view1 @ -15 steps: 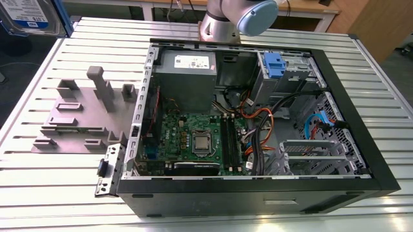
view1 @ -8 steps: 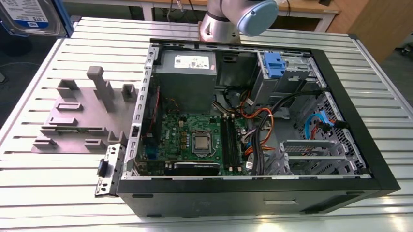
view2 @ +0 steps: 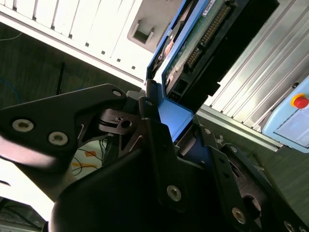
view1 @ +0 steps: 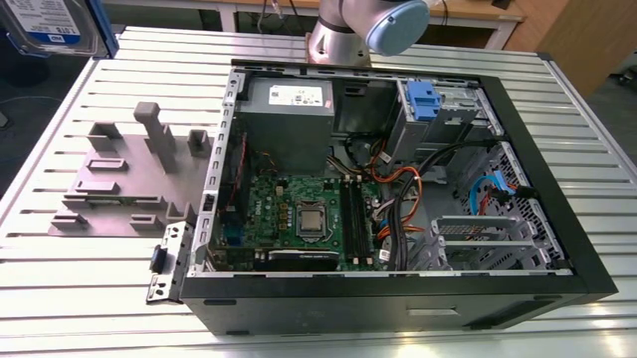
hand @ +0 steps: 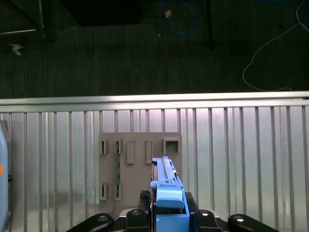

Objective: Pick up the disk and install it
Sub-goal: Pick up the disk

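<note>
Slatted table (view1: 60, 298): open computer case (view1: 348, 309), grey fixture (view1: 119, 179) beside; gripper (hand: 166, 205) clamped on disk (hand: 165, 176).

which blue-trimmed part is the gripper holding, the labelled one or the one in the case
The disk, blue-framed with a white-and-blue label, clamped in the gripper at the exterior view's upper left. The blue-tabbed cage sits inside the computer case.

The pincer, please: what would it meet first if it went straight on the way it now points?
Probably the grey fixture on the table, which lies straight ahead in the first wrist view; the disk held in the pincer would touch it first. Depth is hard to judge.
</note>
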Robot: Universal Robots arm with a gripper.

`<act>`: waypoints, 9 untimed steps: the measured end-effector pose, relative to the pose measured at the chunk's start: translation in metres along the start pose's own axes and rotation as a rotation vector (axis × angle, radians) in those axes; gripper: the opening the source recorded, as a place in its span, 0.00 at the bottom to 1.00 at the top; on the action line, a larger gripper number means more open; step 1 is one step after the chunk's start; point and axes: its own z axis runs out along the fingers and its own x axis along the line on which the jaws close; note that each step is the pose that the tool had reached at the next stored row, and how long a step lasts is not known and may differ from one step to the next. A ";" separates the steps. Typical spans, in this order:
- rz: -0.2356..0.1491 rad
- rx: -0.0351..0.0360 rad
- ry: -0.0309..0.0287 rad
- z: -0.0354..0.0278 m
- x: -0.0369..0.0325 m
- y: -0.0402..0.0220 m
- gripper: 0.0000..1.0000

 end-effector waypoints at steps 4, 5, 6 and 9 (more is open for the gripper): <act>0.000 -0.0002 0.0001 0.0002 0.0037 -0.0007 0.37; 0.000 -0.0002 0.0001 0.0002 0.0059 -0.0008 0.37; 0.000 -0.0002 0.0001 0.0003 0.0082 -0.0009 0.37; 0.000 0.0001 -0.0001 0.0008 0.0130 -0.0015 0.37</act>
